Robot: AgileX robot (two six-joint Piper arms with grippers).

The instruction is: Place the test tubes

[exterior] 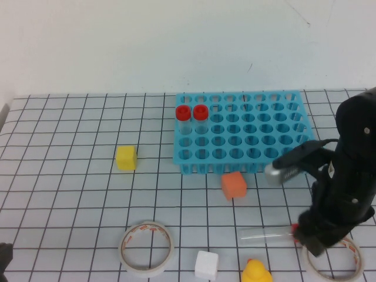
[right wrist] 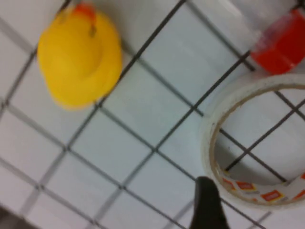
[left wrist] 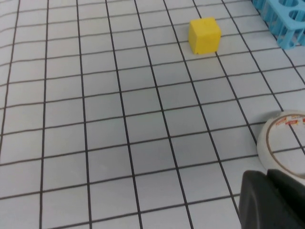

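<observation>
While the right gripper [exterior: 306, 236] hangs low over the front right of the table [exterior: 70, 200], a tube [exterior: 264, 236] lies flat on the grid just beside it. Its red cap [exterior: 294, 228] is toward the gripper and its clear body points to the robot's left. Whether this gripper is released or clenched cannot be told; the tube rests on the table. A tape roll [exterior: 351, 262] lies partly under the arm, and the right wrist view shows the cap just outside its rim. A duck [exterior: 257, 271] sits at the front edge near the tube, a white cube [exterior: 206, 264] to its left and a second roll [exterior: 147, 248] further left. Behind them a blue rack [exterior: 241, 168] holds a capped tube [exterior: 184, 117] and a second capped tube [exterior: 201, 117], upright side by side in its two leftmost columns. An orange cube [exterior: 234, 184] sits just in front of the rack, a yellow cube [exterior: 126, 157] apart on its left. The left gripper [left wrist: 268, 191] is clenched, low at the front left, near the second roll.
</observation>
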